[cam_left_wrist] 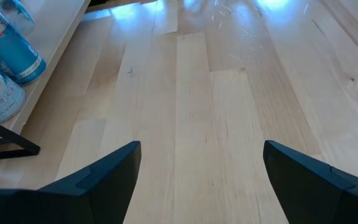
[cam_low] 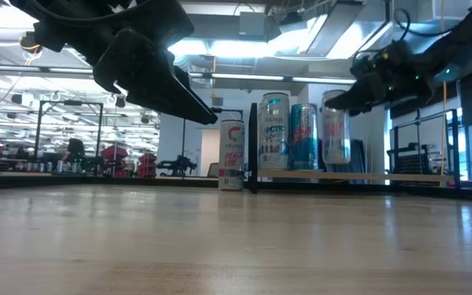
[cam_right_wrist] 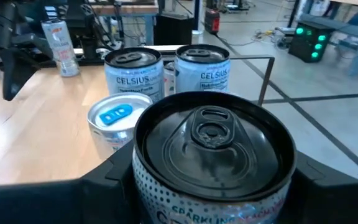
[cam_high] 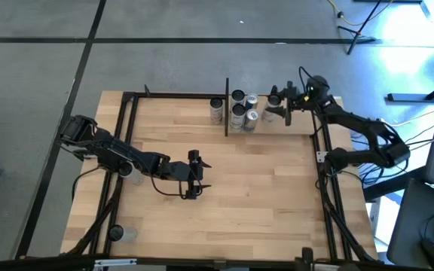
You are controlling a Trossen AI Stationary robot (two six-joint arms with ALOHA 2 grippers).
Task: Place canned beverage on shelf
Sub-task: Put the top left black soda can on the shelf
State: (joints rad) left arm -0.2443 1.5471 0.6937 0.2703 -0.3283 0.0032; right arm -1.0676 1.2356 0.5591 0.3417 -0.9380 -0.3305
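Observation:
A can with a black top [cam_right_wrist: 213,143] sits between the fingers of my right gripper [cam_high: 281,102], which is shut on it at the far right of the table. In the low view the can [cam_low: 335,127] hangs just above the shelf board [cam_low: 383,174]. Four other cans stand upright on the shelf beside it: two Celsius cans [cam_right_wrist: 133,74] [cam_right_wrist: 202,68] and two others, one with a blue tab [cam_right_wrist: 118,121]. My left gripper [cam_high: 198,175] is open over bare table at the left of the middle, with nothing between its fingers [cam_left_wrist: 104,177]. My right gripper pinches the can's side wall [cam_right_wrist: 145,186] just under the top rim, one finger on each side. The fingers come in about level from the table's right side. The can stands upright in the hold, its bottom [cam_low: 335,162] slightly clear of the shelf board.
A white and red can [cam_high: 216,111] stands on the table just left of the shelf's black upright [cam_high: 227,105]. Black frame rails [cam_high: 126,135] run along the table's left and right sides. The middle of the table is bare wood [cam_high: 262,196].

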